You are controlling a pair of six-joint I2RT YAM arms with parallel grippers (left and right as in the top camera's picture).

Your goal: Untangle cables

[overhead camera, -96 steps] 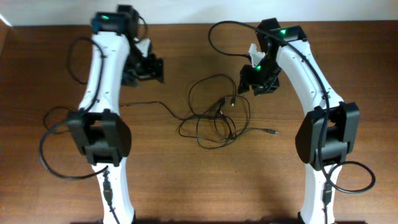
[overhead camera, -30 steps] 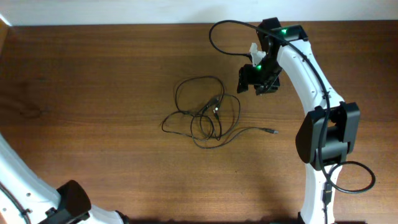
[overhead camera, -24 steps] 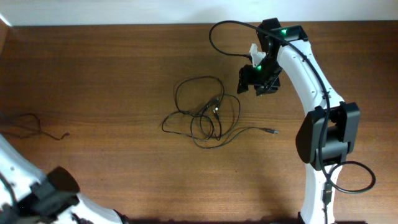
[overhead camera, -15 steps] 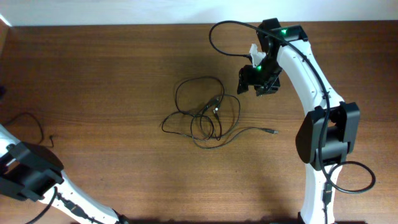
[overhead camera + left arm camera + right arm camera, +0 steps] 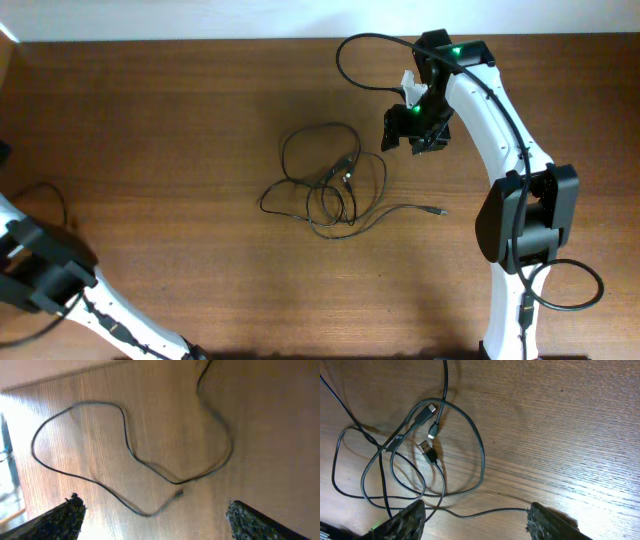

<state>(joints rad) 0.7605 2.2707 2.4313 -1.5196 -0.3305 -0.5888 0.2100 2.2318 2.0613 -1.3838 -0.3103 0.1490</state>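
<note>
The cables point(image 5: 325, 185) lie in a knotted bundle of thin black loops near the middle of the wooden worktop point(image 5: 200, 100). One strand trails out of the bundle's right side and ends in a small plug point(image 5: 438, 212).

The right pincer point(image 5: 412, 135) hangs just up and to the right of the bundle, apart from it, at the end of the white right arm point(image 5: 500, 130). In the right wrist view this pincer point(image 5: 477, 510) is spread, with nothing between its fingers point(image 5: 405, 520). The bundle point(image 5: 482, 455) rests on the wood beyond them. A flat USB plug point(image 5: 425, 447) sits inside the loops, with a smaller plug point(image 5: 430, 409) just above it. The trailing strand runs across the wood in the gap between the fingertips, and neither finger touches it.

Well to the left of the bundle, by the worktop's left edge, a loose cable point(image 5: 57, 192) lies on its own, clear of the knot. The left arm point(image 5: 45, 270) reaches in at the lower left, below that cable. In the left wrist view the left pincer point(image 5: 154, 510) is spread wide and grips nothing. The loose cable point(image 5: 127, 442) lies in one open curl on the wood beyond its fingers point(image 5: 62, 520), with its plug end point(image 5: 179, 493) lying between the two tips in the picture. That view is a little blurred.
</note>
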